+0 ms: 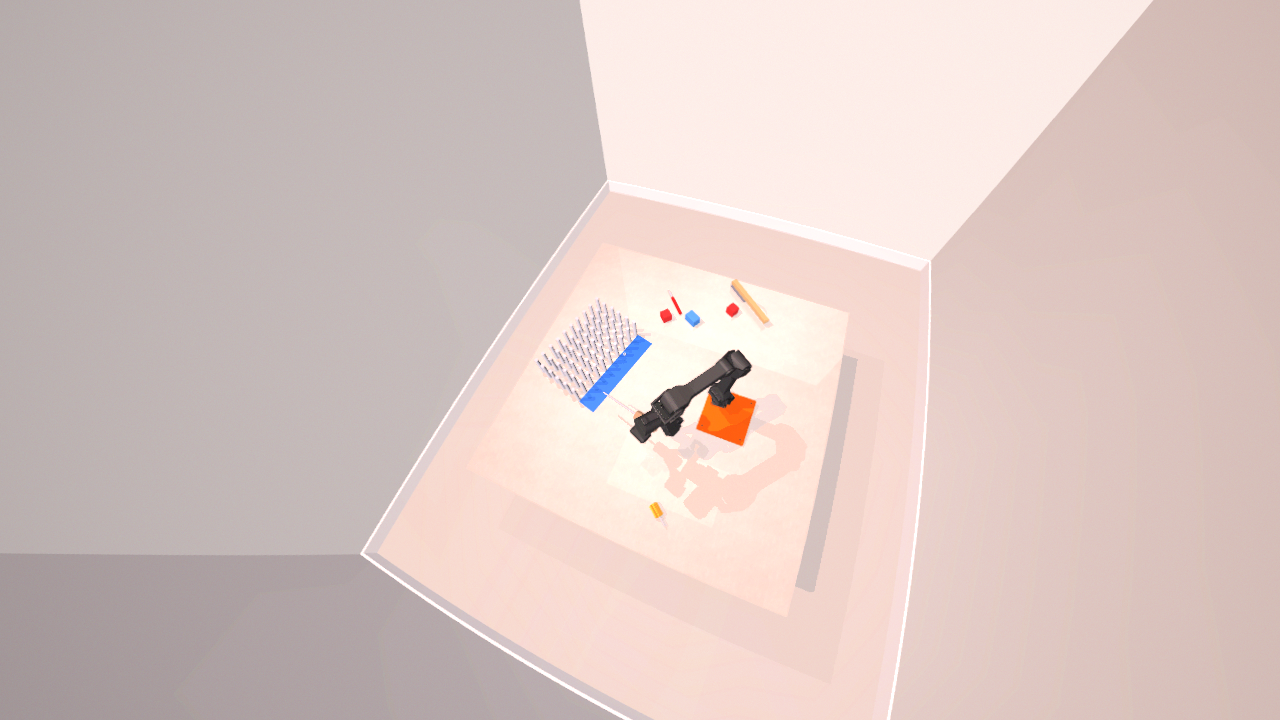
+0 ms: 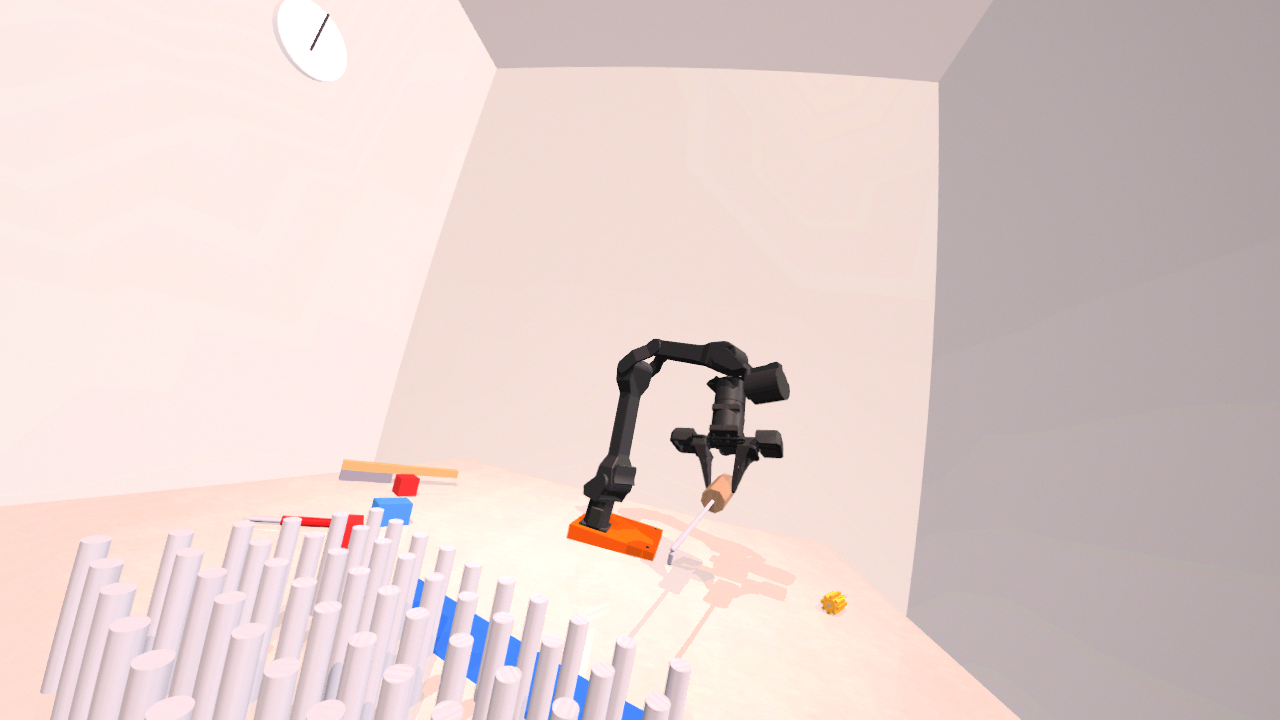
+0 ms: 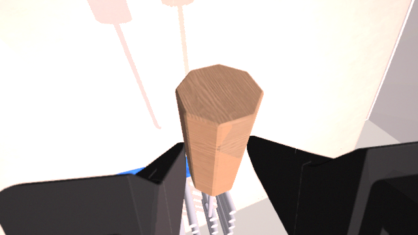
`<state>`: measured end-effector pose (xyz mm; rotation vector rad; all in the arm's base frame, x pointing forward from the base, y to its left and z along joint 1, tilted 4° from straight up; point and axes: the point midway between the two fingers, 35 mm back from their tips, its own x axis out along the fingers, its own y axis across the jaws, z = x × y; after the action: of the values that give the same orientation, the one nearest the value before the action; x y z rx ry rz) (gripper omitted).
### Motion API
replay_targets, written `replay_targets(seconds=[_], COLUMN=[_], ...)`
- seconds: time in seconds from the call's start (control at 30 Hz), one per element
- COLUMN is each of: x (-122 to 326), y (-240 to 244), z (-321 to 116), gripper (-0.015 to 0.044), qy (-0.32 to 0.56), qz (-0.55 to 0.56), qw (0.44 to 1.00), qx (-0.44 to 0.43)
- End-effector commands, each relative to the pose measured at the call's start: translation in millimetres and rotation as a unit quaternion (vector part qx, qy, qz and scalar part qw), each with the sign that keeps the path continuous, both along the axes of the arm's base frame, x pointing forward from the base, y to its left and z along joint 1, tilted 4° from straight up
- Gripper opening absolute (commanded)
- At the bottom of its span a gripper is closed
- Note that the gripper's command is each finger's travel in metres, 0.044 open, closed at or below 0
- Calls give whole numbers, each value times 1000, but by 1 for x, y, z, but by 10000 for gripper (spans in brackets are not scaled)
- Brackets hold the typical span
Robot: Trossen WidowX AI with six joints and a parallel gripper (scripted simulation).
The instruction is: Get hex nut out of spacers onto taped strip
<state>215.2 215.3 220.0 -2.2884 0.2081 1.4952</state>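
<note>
My gripper is shut on the wooden handle of a hook tool. It holds the tool above the table; the thin metal shaft slants down toward the spacer side and ends in a short bent tip, seen in the exterior view. The standing metal spacers form a dense field. The blue taped strip runs along the field's front edge. In the top view the shaft points toward the strip's near end. I cannot make out the hex nut in any view.
A red screwdriver, a blue block, two red blocks and a long wooden-handled piece lie to one side. A small yellow-orange part lies on the other side. The arm stands on an orange base.
</note>
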Motion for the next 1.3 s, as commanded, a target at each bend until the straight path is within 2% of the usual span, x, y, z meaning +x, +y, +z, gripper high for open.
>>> replay_targets(seconds=[0.0, 0.63, 1.27], x=[-5, -65, -157], y=[16, 96, 159], z=[2, 9, 11], gripper=[0, 0, 0], qy=[-6, -43, -92], qz=[0, 19, 48], qw=[1000, 999, 994], qx=[-3, -1, 31])
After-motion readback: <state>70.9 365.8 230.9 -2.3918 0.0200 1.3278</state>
